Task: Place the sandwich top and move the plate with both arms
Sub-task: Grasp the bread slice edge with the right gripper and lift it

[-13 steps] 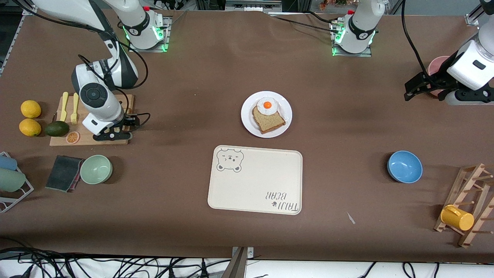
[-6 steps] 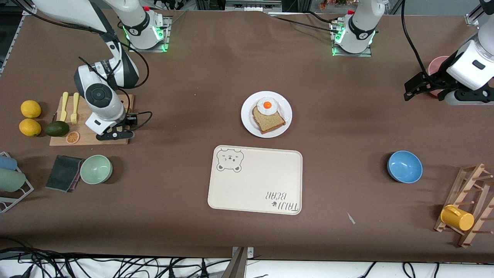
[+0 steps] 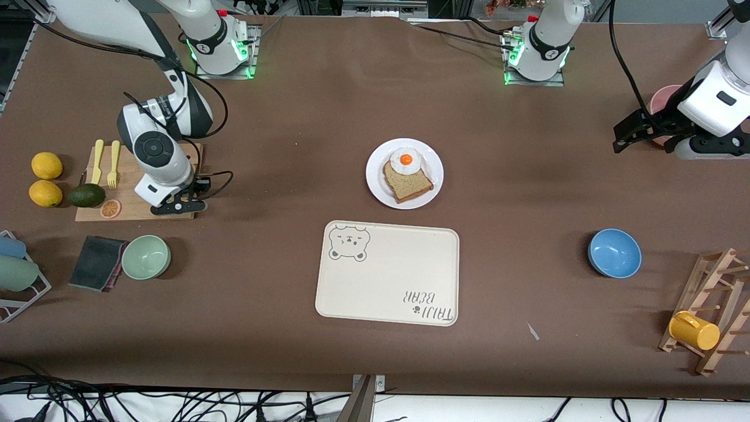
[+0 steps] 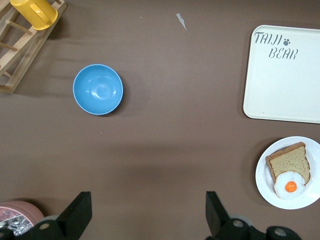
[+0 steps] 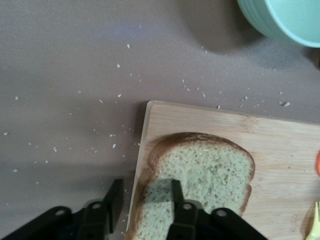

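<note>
The sandwich top (image 5: 205,170), a light tan slice with a brown crust, lies flat on the wooden cutting board (image 5: 280,145). My right gripper (image 5: 145,197) is open low over it: one finger is over the bread and the other is off the board's edge, so the jaws straddle the slice's crust. In the front view the right gripper (image 3: 176,205) hides the slice. The white plate (image 3: 375,176) sits mid-table with a darker bread slice (image 3: 408,186) and a fried egg (image 3: 405,159) on it; it also shows in the left wrist view (image 4: 261,182). My left gripper (image 3: 627,138) waits open in the air over bare table, and it shows in its own wrist view (image 4: 147,212).
The bear-printed tray (image 3: 387,272) lies nearer the front camera than the plate. On the board (image 3: 140,211) are a yellow knife, a yellow fork and an orange slice (image 3: 110,208). Beside it are an avocado (image 3: 87,194), lemons (image 3: 47,166), a green bowl (image 3: 146,257) and a folded dark cloth. Toward the left arm's end are a blue bowl (image 3: 614,252), a rack (image 3: 712,293) with a yellow mug (image 3: 694,330), and a pink cup (image 3: 665,99).
My right gripper has shifted a little along the cutting board toward the table's middle. The left arm has not moved.
</note>
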Robot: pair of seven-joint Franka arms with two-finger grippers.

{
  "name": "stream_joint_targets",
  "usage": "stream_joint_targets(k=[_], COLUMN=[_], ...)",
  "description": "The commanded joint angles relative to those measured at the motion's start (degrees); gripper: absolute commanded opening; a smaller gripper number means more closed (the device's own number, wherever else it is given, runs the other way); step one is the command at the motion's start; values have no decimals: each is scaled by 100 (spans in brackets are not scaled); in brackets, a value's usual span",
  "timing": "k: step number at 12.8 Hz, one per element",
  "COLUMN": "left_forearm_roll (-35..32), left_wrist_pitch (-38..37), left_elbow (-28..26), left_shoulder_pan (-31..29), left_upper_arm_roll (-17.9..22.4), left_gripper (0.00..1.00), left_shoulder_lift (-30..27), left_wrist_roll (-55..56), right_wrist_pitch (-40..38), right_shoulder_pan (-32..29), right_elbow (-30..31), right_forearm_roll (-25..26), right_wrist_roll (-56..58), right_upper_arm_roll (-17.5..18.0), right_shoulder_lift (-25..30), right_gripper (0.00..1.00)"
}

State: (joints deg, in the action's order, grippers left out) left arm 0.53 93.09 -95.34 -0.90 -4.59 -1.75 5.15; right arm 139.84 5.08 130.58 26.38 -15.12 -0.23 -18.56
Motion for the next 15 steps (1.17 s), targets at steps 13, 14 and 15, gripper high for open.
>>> stream_joint_targets(k=[13,14,15], left_forearm_roll=[106,97,97], left_wrist_pitch=[-151,-151,-151], left_elbow=[191,191,191], left_shoulder_pan=[-7,-7,2], left_upper_arm_roll=[2,2,2], left_gripper=[100,100,100], left_shoulder_lift=[78,78,78], left_wrist_roll=[-94,-94,-85], right_wrist_pitch=[219,210,193], right_shoulder_pan=[-16,-15,-15], right_elbow=[100,82,47], right_forearm_roll=[122,122,122], right_wrist_roll=[-132,-123,-123], right_upper_arm_roll=[-30,-30,-30], right_shoulder_lift=[-69,-60,-42], right_gripper=[0,0,0])
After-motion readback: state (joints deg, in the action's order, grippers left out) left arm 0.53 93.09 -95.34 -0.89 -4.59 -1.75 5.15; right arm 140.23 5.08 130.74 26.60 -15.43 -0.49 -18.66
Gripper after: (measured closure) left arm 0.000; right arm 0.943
